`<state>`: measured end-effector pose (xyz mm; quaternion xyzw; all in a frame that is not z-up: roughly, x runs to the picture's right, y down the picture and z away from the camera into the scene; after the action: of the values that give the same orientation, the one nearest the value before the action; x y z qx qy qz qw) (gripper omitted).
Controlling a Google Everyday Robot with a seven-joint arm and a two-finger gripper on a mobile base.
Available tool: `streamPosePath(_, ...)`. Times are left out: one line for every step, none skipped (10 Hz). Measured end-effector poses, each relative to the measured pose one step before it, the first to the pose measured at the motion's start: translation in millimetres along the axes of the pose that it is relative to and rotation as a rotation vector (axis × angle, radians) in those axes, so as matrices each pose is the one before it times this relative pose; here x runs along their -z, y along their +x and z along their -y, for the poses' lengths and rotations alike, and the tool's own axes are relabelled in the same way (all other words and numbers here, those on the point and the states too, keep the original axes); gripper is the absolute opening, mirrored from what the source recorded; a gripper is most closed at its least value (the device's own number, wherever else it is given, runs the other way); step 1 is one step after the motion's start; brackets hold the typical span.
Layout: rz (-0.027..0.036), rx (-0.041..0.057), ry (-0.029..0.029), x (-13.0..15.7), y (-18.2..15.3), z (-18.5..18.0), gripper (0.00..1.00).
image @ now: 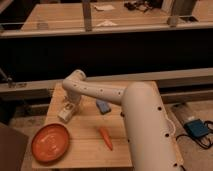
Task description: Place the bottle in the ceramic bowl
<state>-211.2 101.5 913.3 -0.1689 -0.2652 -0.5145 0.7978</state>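
The ceramic bowl (50, 142) is a wide, shallow orange dish at the front left of the wooden table (85, 152). My white arm reaches from the right across the table, and the gripper (69, 107) points down at the table's left side, just behind the bowl. A small white object at its tip looks like the bottle (64, 115), standing on or just above the wood and outside the bowl. I cannot tell whether the gripper holds it.
An orange carrot (105, 138) lies mid-table in front of the arm. A small blue object (103, 106) lies just under the forearm. A dark rail and a second table stand behind. A blue device (197, 128) lies on the floor at right.
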Motion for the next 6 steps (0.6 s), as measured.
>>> streamPosePath(-0.00103, 0.00055, 0.00058, -0.78, 0.12, 0.84, 0.8)
streamPosePath(-0.00267, 0.00014, 0.00055, -0.69, 0.37, 0.94, 0.8)
streamPosePath(-0.00154, 0.00021, -0.00022, -0.95, 0.13, 0.42, 0.8)
streamPosePath(-0.00074, 0.00004, 0.00076, -0.33, 0.03, 0.54, 0.8)
streamPosePath(-0.00094, -0.00011, 0.00095, -0.92, 0.07, 0.93, 0.8)
streamPosePath(-0.00077, -0.00014, -0.00012, -0.37, 0.26, 0.23, 0.8)
